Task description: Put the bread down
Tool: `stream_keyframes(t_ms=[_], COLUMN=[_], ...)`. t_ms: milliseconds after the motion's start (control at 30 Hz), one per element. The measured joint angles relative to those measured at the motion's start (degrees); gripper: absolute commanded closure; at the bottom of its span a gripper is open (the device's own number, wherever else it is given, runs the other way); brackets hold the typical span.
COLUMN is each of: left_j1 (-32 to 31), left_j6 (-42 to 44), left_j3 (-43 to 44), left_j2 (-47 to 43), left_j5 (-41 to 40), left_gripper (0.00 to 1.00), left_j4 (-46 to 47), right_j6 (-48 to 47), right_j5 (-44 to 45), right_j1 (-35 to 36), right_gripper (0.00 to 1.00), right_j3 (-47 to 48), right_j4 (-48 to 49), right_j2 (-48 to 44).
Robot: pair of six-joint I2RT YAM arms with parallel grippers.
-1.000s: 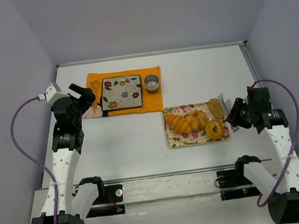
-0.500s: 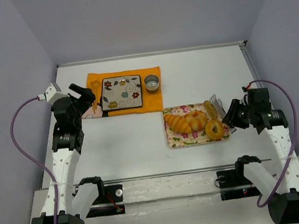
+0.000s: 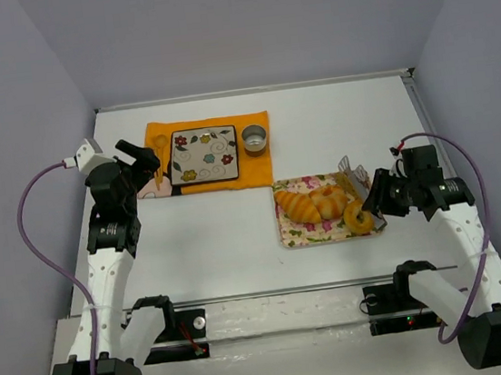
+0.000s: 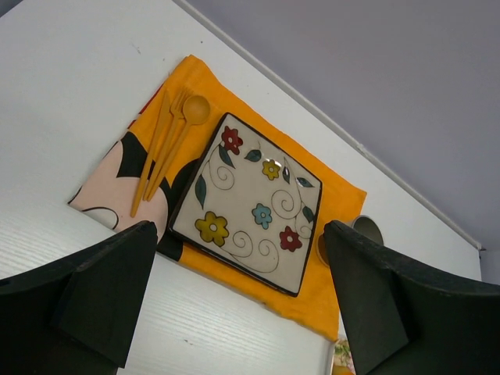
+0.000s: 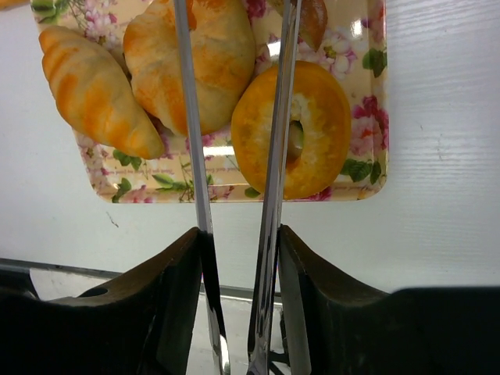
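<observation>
Your right gripper (image 5: 238, 234) is clenched on the metal tongs (image 5: 276, 148). Their two blades run straight ahead from the jaws over the flowered tray (image 5: 363, 156), one crossing the doughnut (image 5: 320, 125), the other the roll (image 5: 226, 62) beside the croissant (image 5: 94, 90). The bread (image 5: 314, 17) lies far ahead of those jaws at the tray's far corner, under the blade that crosses the doughnut, and you cannot tell whether the tips touch it. Your left gripper (image 4: 238, 226) is spread wide and empty, with the flowered plate (image 4: 250, 203) on the orange mat (image 4: 215, 90) ahead between its jaws, well apart.
</observation>
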Motion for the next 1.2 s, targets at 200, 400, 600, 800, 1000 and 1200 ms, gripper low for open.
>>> stream_keyframes(t_ms=[200,400,600,800,1000,1200], left_j1=[0.0,0.0,0.0,0.0,0.0,0.0], left_j6=[0.0,0.0,0.0,0.0,0.0,0.0], left_j3=[0.0,0.0,0.0,0.0,0.0,0.0], left_j2=[0.5,0.7,1.4,1.4,1.5,1.6], left_j5=[0.0,0.0,0.0,-0.6,-0.9,-1.0], left_gripper=[0.01,0.01,0.01,0.01,0.01,0.01], left_j4=[0.0,0.1,0.4,0.4,0.4,0.4], right_j6=[0.0,0.4,1.0,2.4,2.8,2.7], right_j5=[0.5,3.2,5.6,9.6,10.8,11.6], right_j1=[1.2,1.9,5.1,8.5,8.6,8.6], right_gripper=[0.51,0.54,0.67,0.93,0.93,0.93], right_j3=[0.0,0.0,0.4,1.8,5.1,8.9], right_j4=[-0.3,-1.9,-3.2,-4.1,-5.6,-6.2], right_j2=[0.5,1.6,5.6,10.5,9.9,8.2])
